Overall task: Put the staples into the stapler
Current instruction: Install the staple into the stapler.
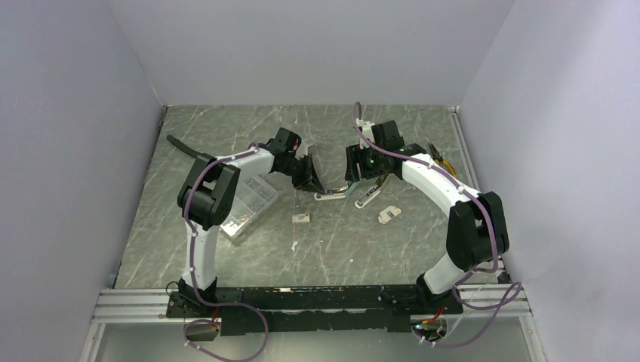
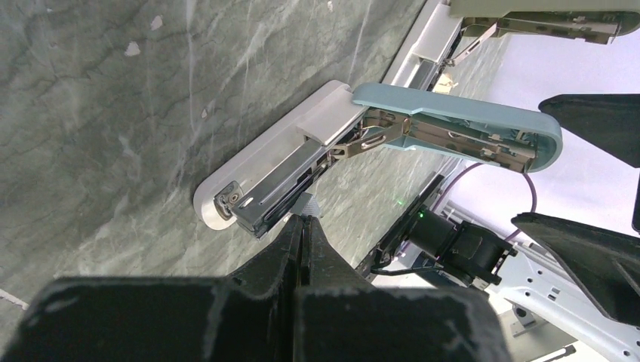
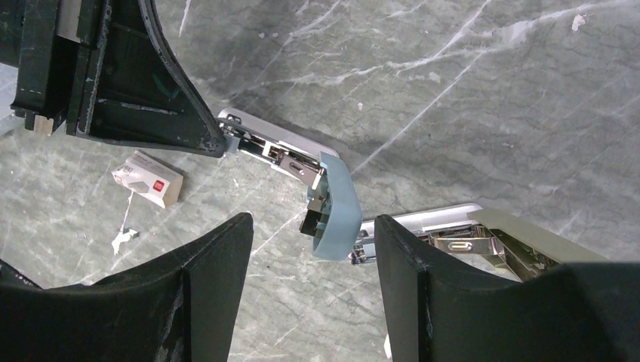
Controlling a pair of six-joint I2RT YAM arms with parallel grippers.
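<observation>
Staple box: small, white with a red mark, flat on the surface, near side of the left gripper and apart from it. Whether it is open or closed cannot be made out.

Teal-lidded stapler: white base on the surface at the middle, lid swung up, metal magazine exposed. Whether the channel holds anything is not readable.

Left gripper: fingers pressed together, tips at the front end of the magazine. Anything pinched between them is hidden.

Right gripper: fingers spread, one on either side of the raised lid, a gap showing on each side.

Second stapler: beige lid, also hinged open, just right of the first. The right finger hides part of it, and the left wrist view cuts it off.

Surface is green marbled stone; plain pale walls on three sides.

Only the top view shows the clear compartment case, half under the left arm, and a small white piece near the right arm. Only the right wrist view shows the box's red mark.
</observation>
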